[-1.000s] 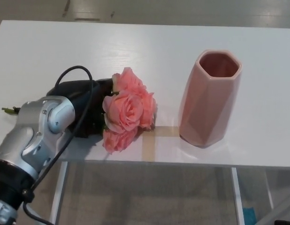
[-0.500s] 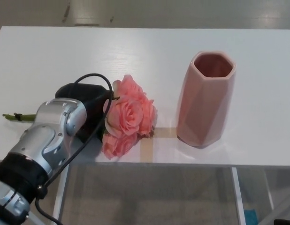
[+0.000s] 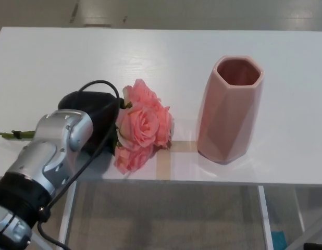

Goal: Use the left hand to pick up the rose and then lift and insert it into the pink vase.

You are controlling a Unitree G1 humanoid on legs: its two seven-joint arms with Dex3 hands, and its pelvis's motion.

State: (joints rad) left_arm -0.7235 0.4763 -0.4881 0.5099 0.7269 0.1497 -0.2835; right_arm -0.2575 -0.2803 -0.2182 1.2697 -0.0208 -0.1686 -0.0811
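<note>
A bunch of pink roses (image 3: 143,126) lies on the white table (image 3: 72,57), blooms pointing right and the green stem end (image 3: 15,135) sticking out to the left. My black left hand (image 3: 93,117) rests over the stem just left of the blooms, largely hidden behind my silver wrist (image 3: 54,148). Its grip on the stem is not visible. The pink faceted vase (image 3: 231,109) stands upright to the right of the blooms, its mouth open and unobstructed. My right hand does not show.
A strip of tan tape (image 3: 165,156) marks the table near its front edge, between the roses and the vase. A black cable (image 3: 101,86) loops over my left hand. Below the table's front edge lies the floor (image 3: 166,219).
My left wrist has moved a little right and closer to the blooms since a second ago. The view has shifted slightly. The roses still lie on the table.
</note>
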